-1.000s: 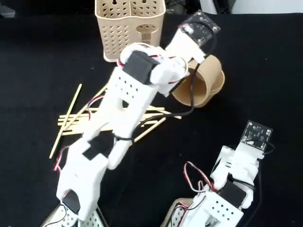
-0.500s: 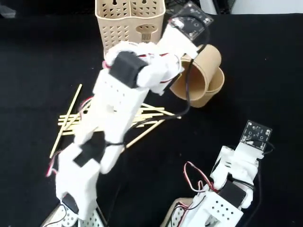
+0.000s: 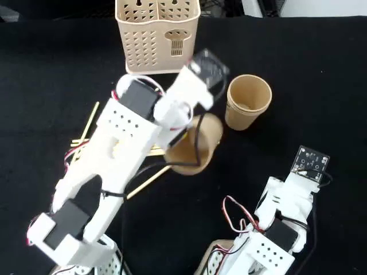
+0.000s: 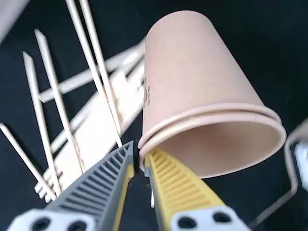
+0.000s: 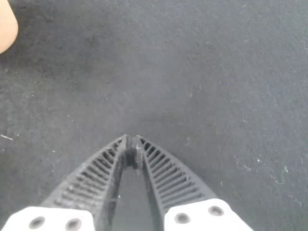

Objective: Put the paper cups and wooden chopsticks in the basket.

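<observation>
Chopsticks [image 3: 90,119]: most of the pile is hidden under the left arm [image 3: 117,143]; a few ends show to its left. In the left wrist view the sticks are blurred and run off the edge.
Held paper cup [image 3: 207,137]: left side covered by the wrist and a black cable [image 3: 197,143]. The rim section between the left gripper [image 4: 138,156] jaws is hidden.
Basket [image 3: 157,43]: far rim cut off.
Pale shape [image 5: 6,29] at a picture corner: cut off, unidentifiable.
Left arm and right arm [image 3: 287,217]: bases cut off at the near edge.
</observation>
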Controlling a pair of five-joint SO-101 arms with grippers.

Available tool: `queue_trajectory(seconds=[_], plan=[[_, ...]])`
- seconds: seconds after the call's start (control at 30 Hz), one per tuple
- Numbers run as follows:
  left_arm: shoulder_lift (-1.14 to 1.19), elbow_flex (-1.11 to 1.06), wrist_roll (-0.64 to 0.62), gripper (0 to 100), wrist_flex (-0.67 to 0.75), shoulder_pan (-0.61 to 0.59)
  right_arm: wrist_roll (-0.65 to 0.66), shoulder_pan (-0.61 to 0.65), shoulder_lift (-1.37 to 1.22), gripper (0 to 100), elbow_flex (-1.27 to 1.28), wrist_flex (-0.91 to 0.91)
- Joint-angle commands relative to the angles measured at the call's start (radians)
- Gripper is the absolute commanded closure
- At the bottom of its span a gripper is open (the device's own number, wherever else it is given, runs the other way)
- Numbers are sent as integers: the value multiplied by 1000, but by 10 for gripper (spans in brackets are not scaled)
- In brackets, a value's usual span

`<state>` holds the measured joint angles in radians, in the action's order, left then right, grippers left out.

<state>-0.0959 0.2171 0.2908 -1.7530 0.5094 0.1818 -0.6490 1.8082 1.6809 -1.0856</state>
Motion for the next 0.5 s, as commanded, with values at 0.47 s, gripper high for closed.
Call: queue_trajectory(seconds=[0.47], plan=[[-91, -364, 252, 970, -9, 10, -9, -6, 71, 986, -12, 23]])
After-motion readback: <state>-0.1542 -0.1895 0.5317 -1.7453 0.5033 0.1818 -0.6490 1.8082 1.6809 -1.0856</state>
